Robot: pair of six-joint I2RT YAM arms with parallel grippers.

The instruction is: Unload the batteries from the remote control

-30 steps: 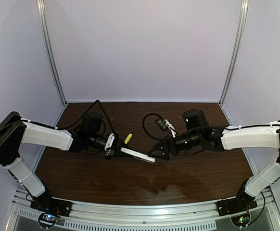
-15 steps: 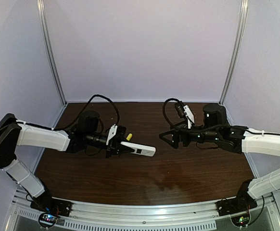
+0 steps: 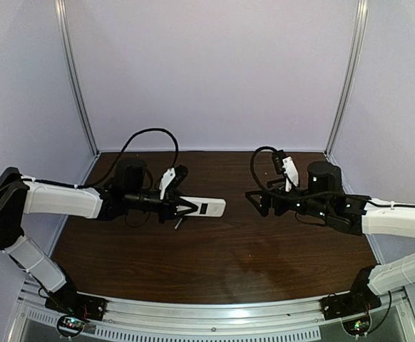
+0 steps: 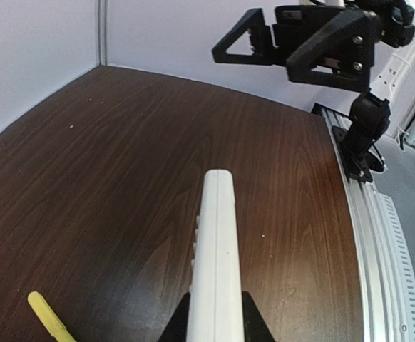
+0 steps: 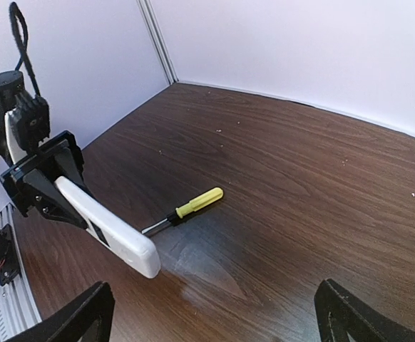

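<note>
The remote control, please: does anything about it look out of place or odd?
Nothing looks damaged or spilled. The remote control sticks out above the table, gripped at one end only by the left gripper; the yellow-handled screwdriver lies loose near it.

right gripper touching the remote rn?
Apart. Top external view shows bare table between the open right gripper and the free end of the remote control; the left gripper holds it.
</note>
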